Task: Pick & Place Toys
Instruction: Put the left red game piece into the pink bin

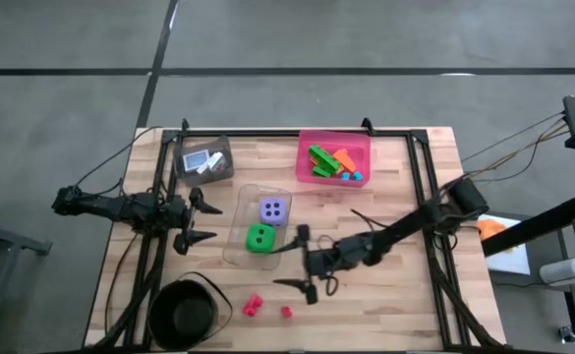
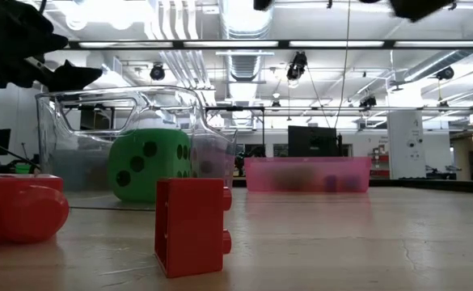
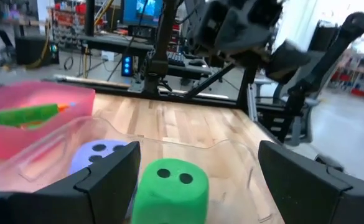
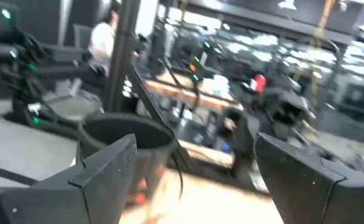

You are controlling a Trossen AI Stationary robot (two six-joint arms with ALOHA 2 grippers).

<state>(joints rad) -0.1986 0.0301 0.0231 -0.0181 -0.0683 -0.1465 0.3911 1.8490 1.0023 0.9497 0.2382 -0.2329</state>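
The right gripper (image 1: 305,258) is hovering open and empty near the clear bin's front right corner, with 2 red bricks (image 1: 254,306) lying just frontward and leftward of it, making it the nearer arm. The left gripper (image 1: 202,220) is waiting open, empty, beside the clear bin (image 1: 236,251).

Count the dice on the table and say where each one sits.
2. The purple die and the green die both lie in the clear bin at the table's middle, purple nearer the pink bin. No other die shows; the pink bin's pile could hide one.
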